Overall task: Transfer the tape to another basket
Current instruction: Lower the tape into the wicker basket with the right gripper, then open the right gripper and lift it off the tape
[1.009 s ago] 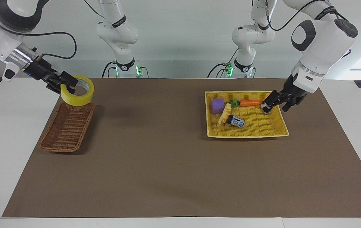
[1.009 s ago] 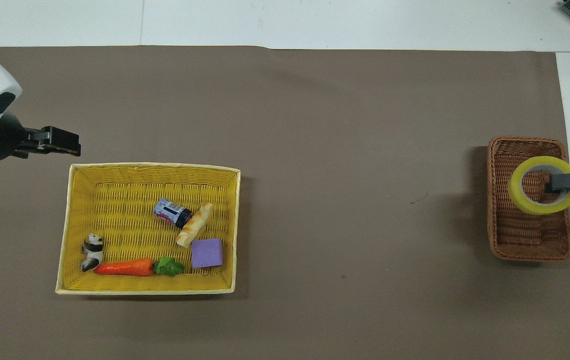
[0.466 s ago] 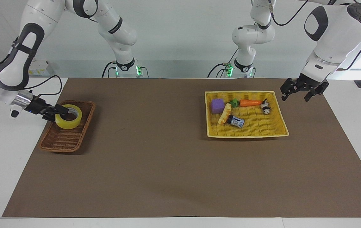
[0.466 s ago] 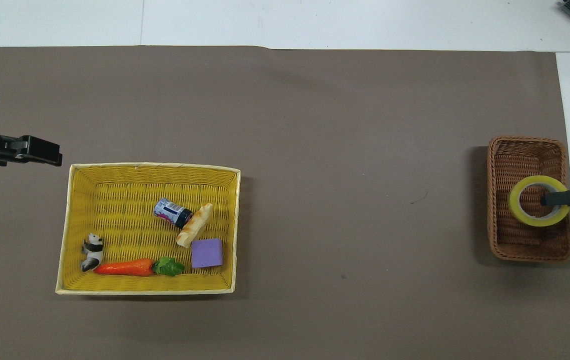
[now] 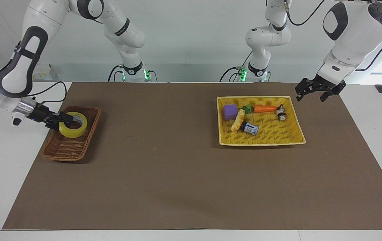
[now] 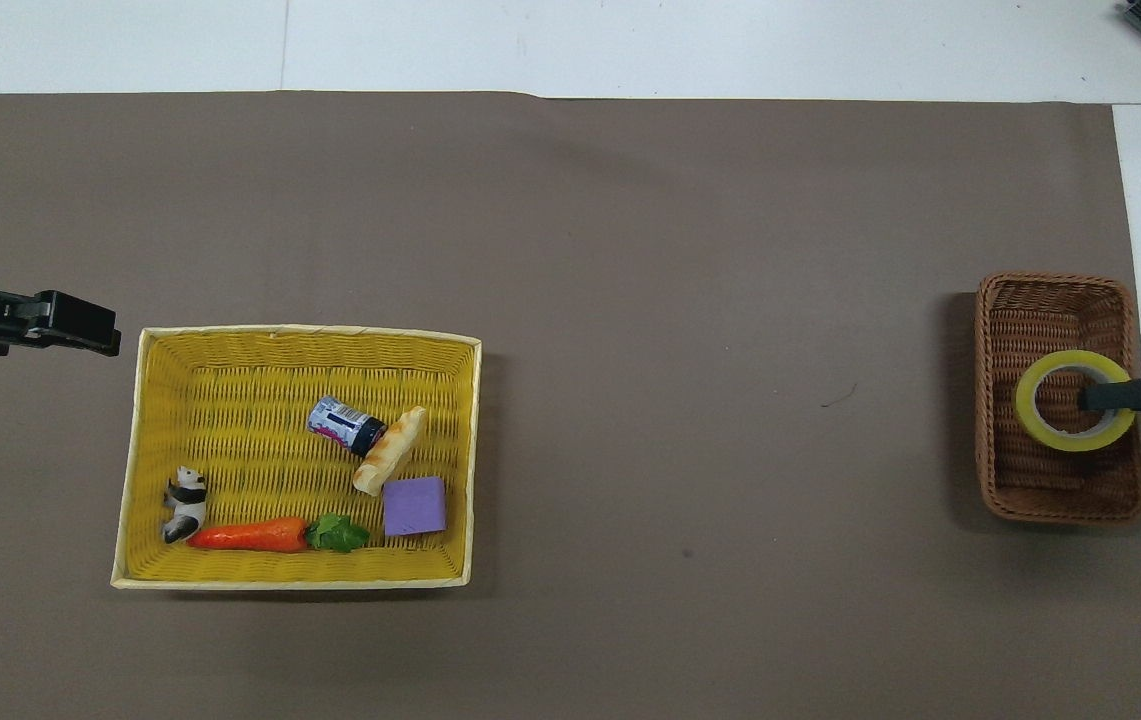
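Note:
The tape, a yellow roll with a pale core, lies flat and low inside the dark brown wicker basket at the right arm's end of the table. My right gripper is shut on the roll's wall, one finger inside the ring. I cannot tell whether the roll rests on the basket's floor. My left gripper hangs open and holds nothing, over the mat just off a corner of the yellow tray.
The flat yellow woven tray at the left arm's end holds a purple block, a carrot, a panda figure, a small can and a bread-like toy. A brown mat covers the table.
My right gripper has come down with the tape from above the basket's rim into the basket. My left gripper has drawn farther off from the corner of the yellow tray.

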`<control>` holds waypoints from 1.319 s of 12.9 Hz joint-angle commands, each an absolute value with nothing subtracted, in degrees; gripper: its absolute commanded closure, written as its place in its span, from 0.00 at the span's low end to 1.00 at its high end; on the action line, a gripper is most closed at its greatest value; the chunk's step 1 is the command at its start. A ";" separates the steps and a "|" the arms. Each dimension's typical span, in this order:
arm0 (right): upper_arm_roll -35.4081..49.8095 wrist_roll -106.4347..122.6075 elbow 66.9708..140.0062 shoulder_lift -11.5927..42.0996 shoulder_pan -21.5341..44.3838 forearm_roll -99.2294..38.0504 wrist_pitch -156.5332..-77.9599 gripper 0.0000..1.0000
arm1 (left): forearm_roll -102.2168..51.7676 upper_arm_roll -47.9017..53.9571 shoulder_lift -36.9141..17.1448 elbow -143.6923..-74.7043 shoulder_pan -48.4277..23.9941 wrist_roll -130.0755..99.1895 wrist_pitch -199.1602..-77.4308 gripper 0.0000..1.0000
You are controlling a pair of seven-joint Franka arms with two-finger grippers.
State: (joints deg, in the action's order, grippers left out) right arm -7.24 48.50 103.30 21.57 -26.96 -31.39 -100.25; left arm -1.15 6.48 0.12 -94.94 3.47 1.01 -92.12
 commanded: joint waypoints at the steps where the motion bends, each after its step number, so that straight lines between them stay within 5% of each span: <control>1: -6.86 49.66 104.41 20.83 -26.81 -30.41 -101.95 0.60 | -0.35 6.68 0.79 -94.83 3.96 1.67 -90.97 0.00; 3: -6.86 49.66 104.41 20.83 -26.81 -30.41 -102.04 0.15 | -0.35 6.59 0.70 -94.66 4.04 1.32 -91.40 0.00; 5: -6.77 49.66 104.33 20.83 -26.89 -30.41 -102.04 0.03 | -0.44 6.59 0.62 -94.66 4.30 1.23 -91.76 0.00; 13: -6.07 49.22 98.10 22.41 -26.55 -33.75 -102.13 0.00 | -0.35 6.68 0.00 -93.00 4.13 1.49 -89.92 0.00; 17: -6.24 43.36 93.69 19.35 -18.39 -28.42 -108.88 0.00 | 0.09 6.33 -1.67 -87.63 2.21 1.49 -82.45 0.00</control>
